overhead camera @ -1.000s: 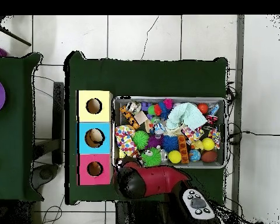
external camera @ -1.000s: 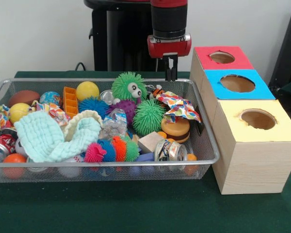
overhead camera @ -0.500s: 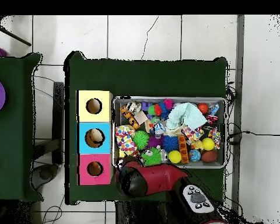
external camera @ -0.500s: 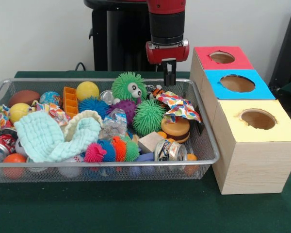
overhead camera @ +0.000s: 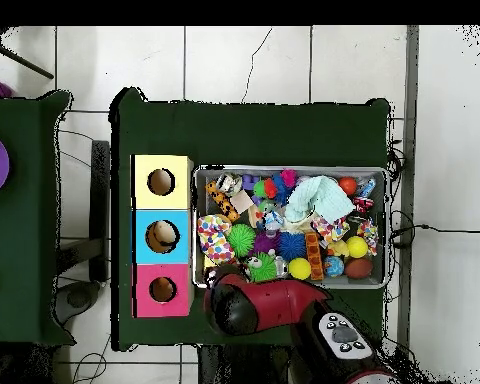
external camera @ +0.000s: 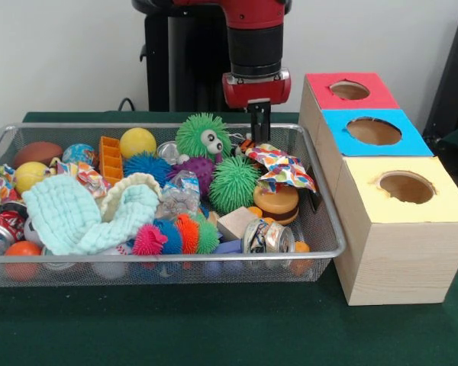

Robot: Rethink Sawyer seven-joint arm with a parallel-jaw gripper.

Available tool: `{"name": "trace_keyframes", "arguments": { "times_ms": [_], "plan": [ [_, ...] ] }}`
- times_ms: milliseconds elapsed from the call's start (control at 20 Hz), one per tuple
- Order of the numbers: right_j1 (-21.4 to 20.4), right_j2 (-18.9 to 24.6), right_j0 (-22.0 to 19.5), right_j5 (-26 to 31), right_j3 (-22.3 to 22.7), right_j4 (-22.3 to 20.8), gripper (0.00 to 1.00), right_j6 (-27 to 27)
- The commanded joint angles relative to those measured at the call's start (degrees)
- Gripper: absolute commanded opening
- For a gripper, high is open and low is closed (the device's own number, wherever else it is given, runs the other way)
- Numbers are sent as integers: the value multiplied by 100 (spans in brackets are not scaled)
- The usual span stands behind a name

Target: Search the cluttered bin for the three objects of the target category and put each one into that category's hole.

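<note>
The wire bin (external camera: 320,229) sits on the green bench (external camera: 214,328), packed from its left end: crushed cans (external camera: 1,226), a yellow ball (external camera: 29,175), a pale green cloth (external camera: 80,217) and an orange block (external camera: 111,158). Mid-bin lie a second yellow ball (external camera: 137,142), a blue spiky ball (external camera: 146,165), a row of small spiky balls (external camera: 175,235) and a green furry toy (external camera: 202,136) with eyes. Further right come a green spiky ball (external camera: 233,183), a wood block (external camera: 237,223), a can (external camera: 269,236) and a patterned wrapper (external camera: 281,166) draped over a burger toy (external camera: 275,203).

The end effector (external camera: 259,128) hangs over the bin's far rim, just right of the furry toy and just above the wrapper's top edge; its fingers look pressed together, empty.

Right of the bin stands a box with 3 holes: red (external camera: 349,90), blue (external camera: 374,130), yellow (external camera: 406,187).

The overhead view shows something brown inside the blue hole (overhead camera: 162,235) (the front view does not), while the arm (overhead camera: 264,305) hides the end effector there.
</note>
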Motion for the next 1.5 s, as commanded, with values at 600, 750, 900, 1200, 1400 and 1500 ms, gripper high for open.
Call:
{"name": "trace_keyframes", "arguments": {
  "times_ms": [600,750,900,1200,1400,1500],
  "plan": [
    [170,477,-166,50,-720,-390,100,163],
    [201,536,-221,107,-708,-415,100,103],
    [282,493,-235,-29,-745,-545,100,61],
    [523,548,-440,-162,-973,-948,100,-138],
    [627,306,-229,-525,-1099,-1123,100,86],
    [630,161,-81,-609,-1138,-1130,100,214]
  ]
}}
